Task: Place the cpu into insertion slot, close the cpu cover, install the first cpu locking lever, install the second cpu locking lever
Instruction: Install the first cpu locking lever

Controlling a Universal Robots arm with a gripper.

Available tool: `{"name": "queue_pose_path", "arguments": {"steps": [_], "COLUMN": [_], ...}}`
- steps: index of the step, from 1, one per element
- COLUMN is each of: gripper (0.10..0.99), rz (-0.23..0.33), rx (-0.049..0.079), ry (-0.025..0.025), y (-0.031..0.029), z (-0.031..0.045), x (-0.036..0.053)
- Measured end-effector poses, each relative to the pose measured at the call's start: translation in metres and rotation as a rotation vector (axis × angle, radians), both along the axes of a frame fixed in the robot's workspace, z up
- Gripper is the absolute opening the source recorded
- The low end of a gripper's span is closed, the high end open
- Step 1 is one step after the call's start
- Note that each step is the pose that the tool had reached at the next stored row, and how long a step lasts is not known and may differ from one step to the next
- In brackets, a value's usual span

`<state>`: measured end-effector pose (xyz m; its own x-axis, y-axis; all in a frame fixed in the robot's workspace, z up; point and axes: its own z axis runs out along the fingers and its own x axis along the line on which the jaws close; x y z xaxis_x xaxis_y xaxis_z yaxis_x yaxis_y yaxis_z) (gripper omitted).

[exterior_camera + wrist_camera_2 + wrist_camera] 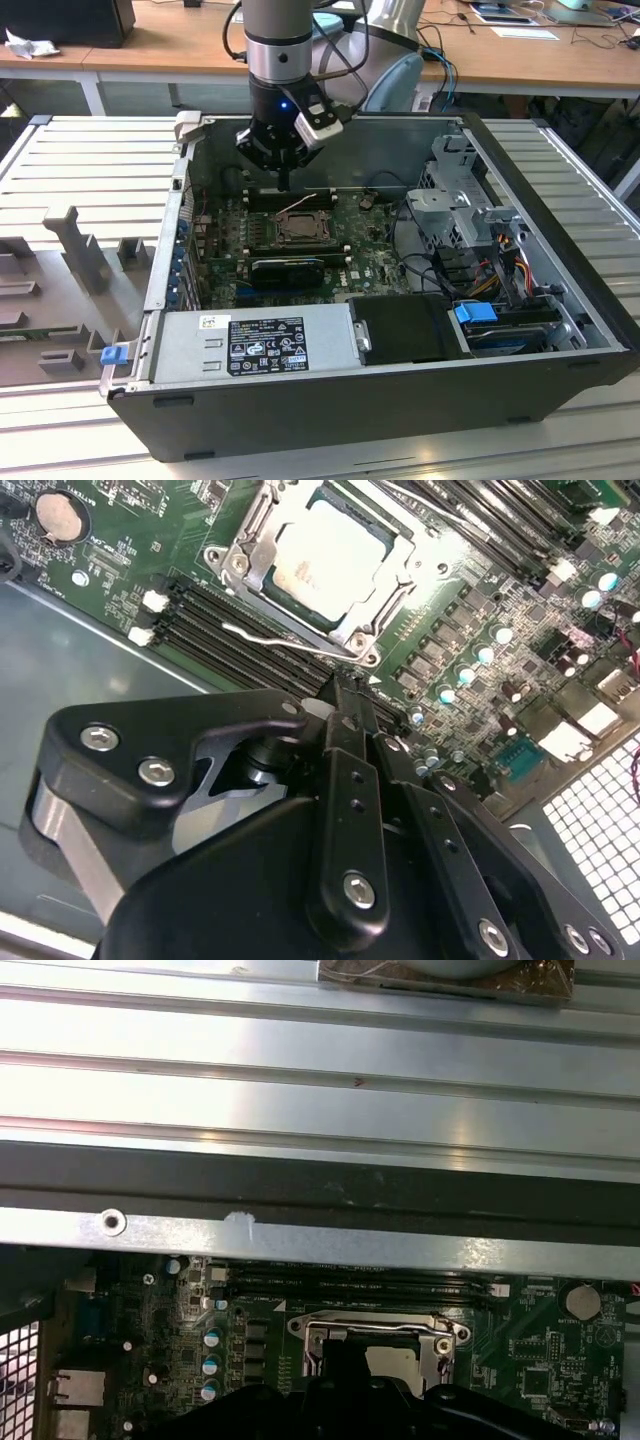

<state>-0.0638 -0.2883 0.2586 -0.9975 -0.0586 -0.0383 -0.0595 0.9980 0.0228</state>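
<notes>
One gripper (345, 695), fingers pinched together and holding nothing, hangs just above the motherboard (130, 570). Beyond its tips the cpu (325, 555) sits in the insertion slot (385, 585), cpu cover (245, 550) down; a thin locking lever (265, 640) lies between them.

Nothing legible is being picked up. In the exterior view, a black label (268, 345) with white print is being shown on the grey power supply (330, 335), with a small white sticker (214, 322) beside it, but both are being rendered too small to be read. In the second wrist view, white printed marks are being seen across the green motherboard (140, 570), none readable, and no marking is being made out on the cpu (325, 560).
</notes>
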Motion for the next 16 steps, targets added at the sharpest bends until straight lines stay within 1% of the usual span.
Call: {"name": "queue_pose_path", "arguments": {"steps": [5,6,7,8,9,16], "gripper": [0.106,0.106,0.106,0.106,0.106,0.106], "rz": [0.000,-0.001,-0.004,-0.006,-0.010,-0.011], "rx": [0.000,0.005,0.015,0.026,0.043,0.044], "ry": [0.0001,0.0003,0.0003,0.0002,0.0001,0.0002], "y": [-0.0001,-0.0002,-0.0001,-0.0001,-0.0002,-0.0005], "z": [-0.0009,-0.0013,-0.0016,-0.0018,-0.0021,-0.0066], "x": [0.0094,0.0108,0.0114,0.0116,0.0117,0.0124]}}
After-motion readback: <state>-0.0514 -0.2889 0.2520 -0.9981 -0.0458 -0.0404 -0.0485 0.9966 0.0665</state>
